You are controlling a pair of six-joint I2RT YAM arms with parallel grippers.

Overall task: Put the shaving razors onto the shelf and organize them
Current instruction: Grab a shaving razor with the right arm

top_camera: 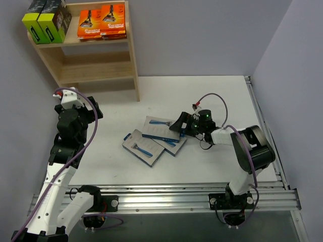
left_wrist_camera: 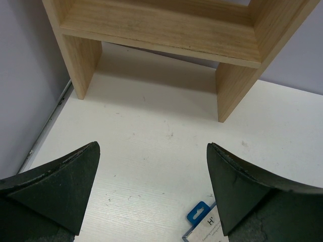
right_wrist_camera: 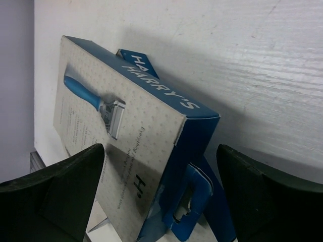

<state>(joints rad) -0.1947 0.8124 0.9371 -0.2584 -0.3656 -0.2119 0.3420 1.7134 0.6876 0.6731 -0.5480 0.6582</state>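
right gripper (top_camera: 180, 124), jaws spread either side of the top grey pack (top_camera: 159, 128) mid-frame, likely lining up a grab; left gripper (left_wrist_camera: 153, 156), also spread, hovers before the shelf (top_camera: 132, 55) upper left, where orange packs (top_camera: 101, 21) already sit

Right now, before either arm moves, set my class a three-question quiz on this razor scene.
1. How many grey cards lie on the table?
2. True or false: the left gripper holds a pack.
3. Where on the shelf do the orange packs sit? A) top tier B) lower tier C) underneath it
Key: 1 three; 2 false; 3 A.
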